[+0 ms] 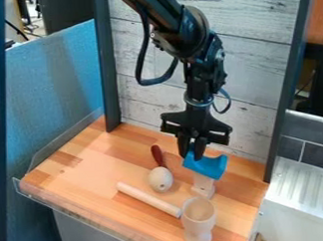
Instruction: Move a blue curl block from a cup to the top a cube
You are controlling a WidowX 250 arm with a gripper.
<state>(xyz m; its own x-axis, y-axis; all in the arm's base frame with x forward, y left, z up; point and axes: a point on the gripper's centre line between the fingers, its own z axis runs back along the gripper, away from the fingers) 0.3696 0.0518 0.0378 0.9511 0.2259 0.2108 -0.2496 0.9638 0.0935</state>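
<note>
The gripper (192, 154) is positioned above the rear right portion of the wooden counter (83, 165), as seen in the camera view, and points downward. Its fingers are closed on the upper left end of the blue curl block (211, 166), pinching it between them. The blue curl block is located outside the cup (198, 213), directly above the pale wooden block (203, 185), with its curved side facing up; whether the two surfaces are in contact cannot be determined. The cup stands upright at the front right of the counter, nearer the camera than the wooden block. A wooden rod (147, 198) lies diagonally, its right end beside the cup. Behind the rod is a pale rounded object (160, 180), with a dark red handle (157, 156) extending toward the rear.
</note>
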